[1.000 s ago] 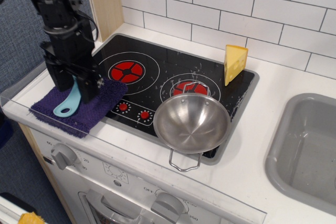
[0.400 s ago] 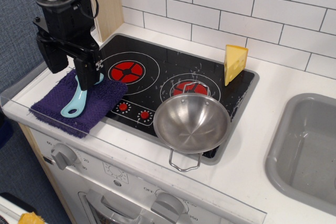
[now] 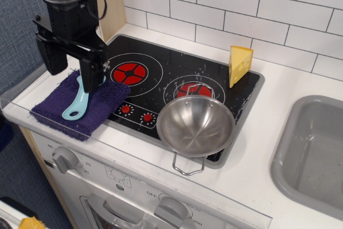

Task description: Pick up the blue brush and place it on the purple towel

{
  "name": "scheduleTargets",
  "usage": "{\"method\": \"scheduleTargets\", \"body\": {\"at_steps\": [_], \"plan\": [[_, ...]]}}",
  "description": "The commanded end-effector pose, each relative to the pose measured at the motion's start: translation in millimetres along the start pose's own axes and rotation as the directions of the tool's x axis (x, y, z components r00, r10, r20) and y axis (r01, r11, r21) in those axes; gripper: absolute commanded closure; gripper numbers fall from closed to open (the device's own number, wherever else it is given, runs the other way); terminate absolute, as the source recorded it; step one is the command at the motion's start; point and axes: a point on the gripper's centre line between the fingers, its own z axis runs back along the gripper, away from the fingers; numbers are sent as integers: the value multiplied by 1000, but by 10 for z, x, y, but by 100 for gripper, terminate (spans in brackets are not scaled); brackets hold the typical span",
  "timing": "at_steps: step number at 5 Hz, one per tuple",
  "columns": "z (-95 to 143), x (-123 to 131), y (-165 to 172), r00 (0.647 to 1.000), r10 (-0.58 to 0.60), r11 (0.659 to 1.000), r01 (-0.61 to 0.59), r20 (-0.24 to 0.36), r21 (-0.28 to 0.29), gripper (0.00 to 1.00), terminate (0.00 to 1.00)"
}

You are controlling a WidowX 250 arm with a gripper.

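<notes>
Up comes the gripper (image 3: pixel 71 71), lifted a touch higher than a moment ago, and the blue brush (image 3: pixel 78 103) has stayed put on the purple towel (image 3: pixel 80 104) beneath it. The two black fingers (image 3: pixel 92 76) hang spread wide apart, one at the left edge of the towel, the other over the brush's head end, and nothing sits between them. The right finger hides the bristle end, so whether it brushes the plastic there cannot be told.

The brush lies at a slant on the cloth, its handle with the rounded hole pointing toward the front edge of the counter. The towel lies at the left of the stovetop (image 3: pixel 177 84), one edge overlapping it. Further right, a steel bowl (image 3: pixel 195 125) rests near the front of the cooktop, a cheese wedge (image 3: pixel 239 65) stands upright at the back right corner, and the grey sink (image 3: pixel 311 154) sits well apart on the right.
</notes>
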Motion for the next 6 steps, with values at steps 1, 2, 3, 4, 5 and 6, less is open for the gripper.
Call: {"method": "scheduleTargets", "body": {"at_steps": [1,2,3,4,5,6], "plan": [[64,6,-7,1000,2,1000,-2,14,11,0,0],[64,6,-7,1000,2,1000,-2,14,11,0,0],[64,6,-7,1000,2,1000,-2,14,11,0,0],[64,6,-7,1000,2,1000,-2,14,11,0,0],[64,6,-7,1000,2,1000,-2,14,11,0,0],[64,6,-7,1000,2,1000,-2,14,11,0,100]]}}
